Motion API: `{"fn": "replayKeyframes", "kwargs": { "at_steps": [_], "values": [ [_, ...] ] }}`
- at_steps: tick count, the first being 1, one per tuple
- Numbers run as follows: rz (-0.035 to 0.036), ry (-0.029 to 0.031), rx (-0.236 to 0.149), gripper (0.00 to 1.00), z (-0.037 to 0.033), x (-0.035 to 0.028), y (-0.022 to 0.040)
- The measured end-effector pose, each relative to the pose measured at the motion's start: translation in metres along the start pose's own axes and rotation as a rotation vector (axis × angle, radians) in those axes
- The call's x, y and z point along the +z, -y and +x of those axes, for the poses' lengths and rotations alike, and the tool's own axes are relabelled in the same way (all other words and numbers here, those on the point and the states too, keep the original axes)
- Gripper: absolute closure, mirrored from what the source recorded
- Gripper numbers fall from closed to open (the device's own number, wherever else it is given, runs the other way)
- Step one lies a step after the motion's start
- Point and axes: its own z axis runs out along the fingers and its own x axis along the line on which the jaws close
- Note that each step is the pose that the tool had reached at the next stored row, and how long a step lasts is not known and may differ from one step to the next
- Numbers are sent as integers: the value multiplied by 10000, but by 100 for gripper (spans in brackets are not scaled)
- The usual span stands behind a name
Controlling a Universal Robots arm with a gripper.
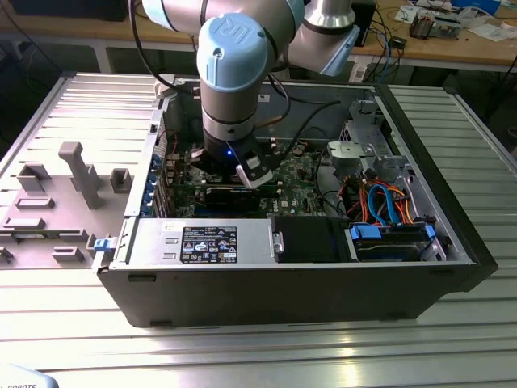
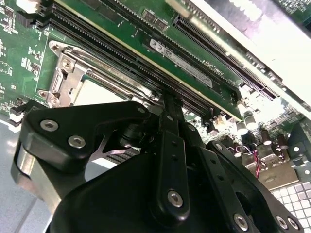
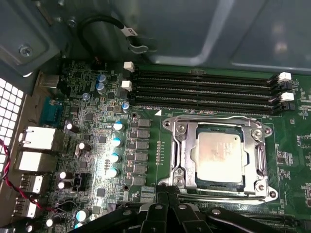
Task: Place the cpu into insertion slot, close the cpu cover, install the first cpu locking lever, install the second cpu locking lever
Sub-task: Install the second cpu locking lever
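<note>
One cpu lies seated under its cover (jaws pressed together, just beside the socket).

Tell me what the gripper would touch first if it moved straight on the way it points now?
Probably the cpu cover frame edge nearest the gripper, over the cpu; depth is unclear.

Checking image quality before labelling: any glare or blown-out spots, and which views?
Exterior view: glare streak on the ribbed metal table in front of the computer case. First wrist view: bright reflection among the capacitors beside the cpu, whose dull face stays readable. Second wrist view: washed-out white area past the card slots; the gripper looms dark.
</note>
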Motion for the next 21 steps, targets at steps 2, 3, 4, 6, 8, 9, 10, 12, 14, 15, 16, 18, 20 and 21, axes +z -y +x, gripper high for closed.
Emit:
{"fn": "replayKeyframes", "kwargs": {
  "at_steps": [2,3,4,6,8,9,10,12,14,15,16,18,20,21],
  "values": [
    [-42,10,-5,89,-4,13,-16],
    [-51,7,-5,89,-4,17,-24],
    [-57,5,-6,89,-3,18,-27],
    [-61,5,-3,89,0,20,-34],
    [-46,3,-5,89,3,23,-42],
    [8,-1,-3,89,4,23,-42],
    [31,-2,-2,89,4,23,-42],
    [74,-4,-1,89,4,23,-43],
    [147,-7,2,89,5,25,-44],
    [177,-10,2,89,5,22,-44],
    [185,-11,2,89,7,18,-45],
    [195,-13,4,89,12,4,-48],
    [193,-13,2,89,16,-19,-55],
    [193,-13,3,89,19,-41,-62]
  ]
}}
